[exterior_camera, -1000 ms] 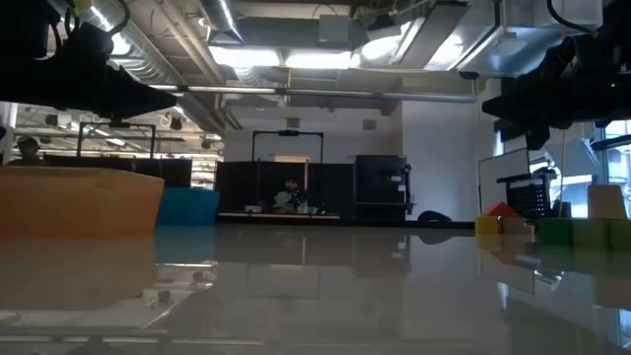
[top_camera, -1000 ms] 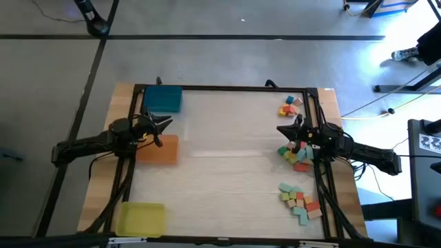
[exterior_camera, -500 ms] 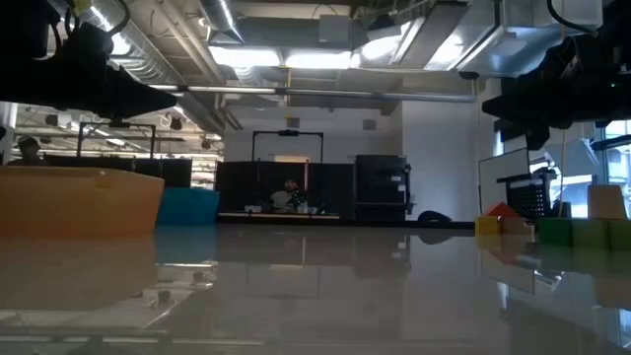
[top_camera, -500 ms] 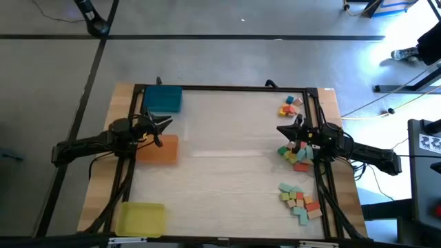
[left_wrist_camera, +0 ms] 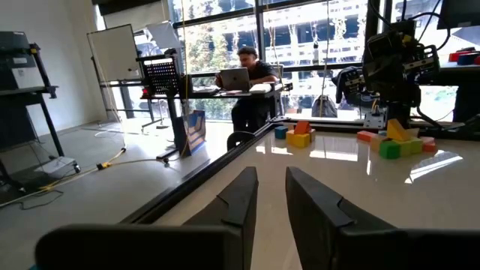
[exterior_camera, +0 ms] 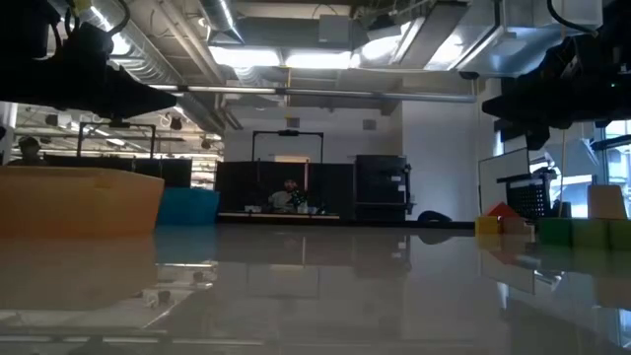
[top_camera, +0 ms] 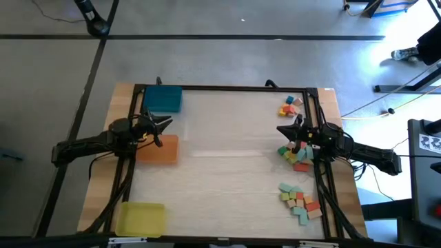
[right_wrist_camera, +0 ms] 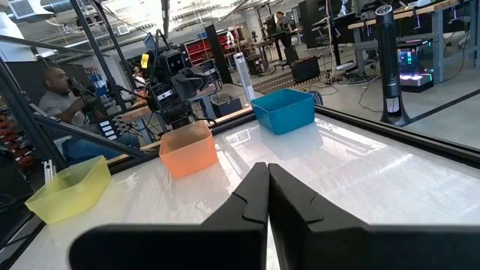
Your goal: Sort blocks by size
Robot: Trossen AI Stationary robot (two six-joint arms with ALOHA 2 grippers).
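The blocks lie in three loose heaps along the table's right side: a far heap (top_camera: 292,105), a middle heap (top_camera: 295,155) and a near heap (top_camera: 300,200). They also show in the left wrist view (left_wrist_camera: 397,142) and at the right of the low view (exterior_camera: 572,230). My right gripper (top_camera: 281,131) hovers just left of the middle heap, shut and empty (right_wrist_camera: 268,171). My left gripper (top_camera: 165,124) hovers over the far edge of the orange tray (top_camera: 158,149), its fingers a little apart and empty (left_wrist_camera: 270,180).
A blue tray (top_camera: 164,98) stands at the far left, the orange tray at mid left and a yellow tray (top_camera: 141,219) at the near left. A black frame (top_camera: 227,87) runs round the table. The wide middle of the table (top_camera: 227,158) is bare. People sit beyond the table.
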